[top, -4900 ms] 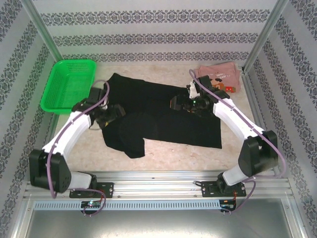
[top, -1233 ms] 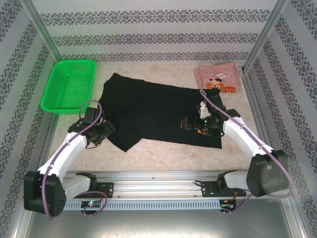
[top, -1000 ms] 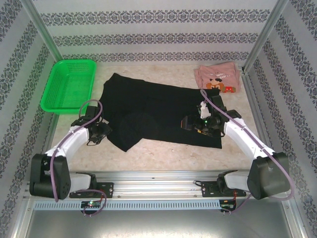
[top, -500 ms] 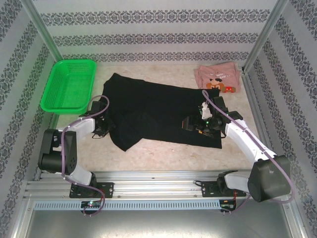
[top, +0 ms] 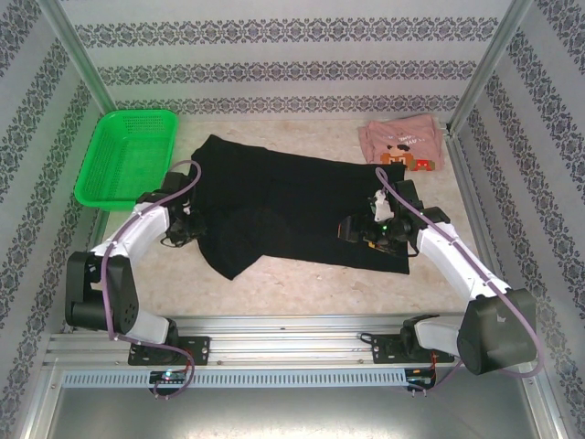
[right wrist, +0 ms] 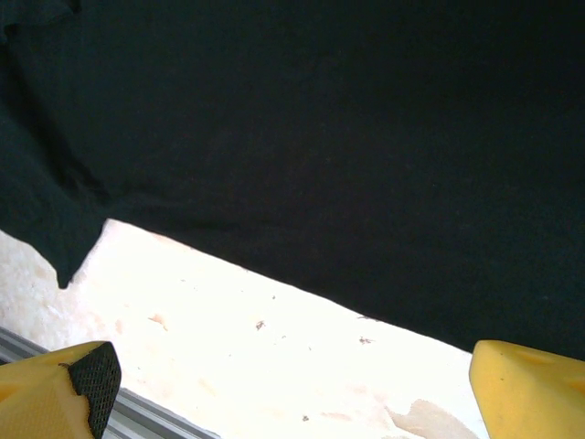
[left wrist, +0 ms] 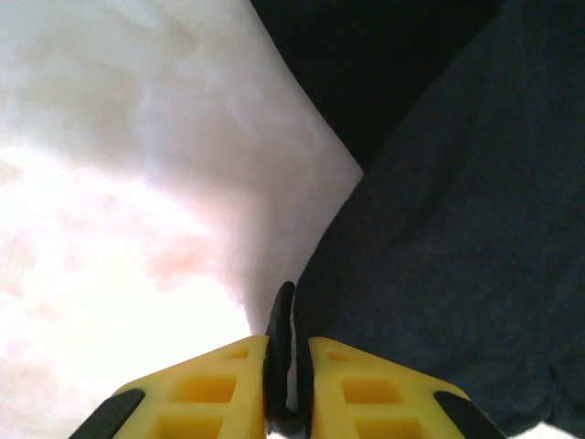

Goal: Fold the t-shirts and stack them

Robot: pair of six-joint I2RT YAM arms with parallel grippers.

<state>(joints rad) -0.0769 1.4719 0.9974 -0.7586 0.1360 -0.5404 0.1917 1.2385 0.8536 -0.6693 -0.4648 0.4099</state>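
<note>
The large black t-shirt (top: 283,197) lies spread flat across the middle of the table. A pale pink t-shirt (top: 402,146) with a brown-and-orange print sits crumpled at the back right. My left gripper (top: 189,230) is low at the black shirt's left edge. In the left wrist view its jaws (left wrist: 291,311) are pressed almost together, right where the dark cloth (left wrist: 457,229) meets them. My right gripper (top: 358,230) hovers over the shirt's near right part. Its fingers (right wrist: 87,380) stand wide apart above the hem (right wrist: 302,293), with nothing between them.
A green mesh basket (top: 128,155) stands at the back left. Bare marble tabletop (top: 311,279) runs between the shirt's hem and the metal rail (top: 292,325) at the near edge. Patterned walls and slanted metal posts (top: 480,69) close in the sides.
My left arm has lowered its gripper at the black shirt's left edge, and its jaws have closed. The right arm has moved lower and toward the near edge.
</note>
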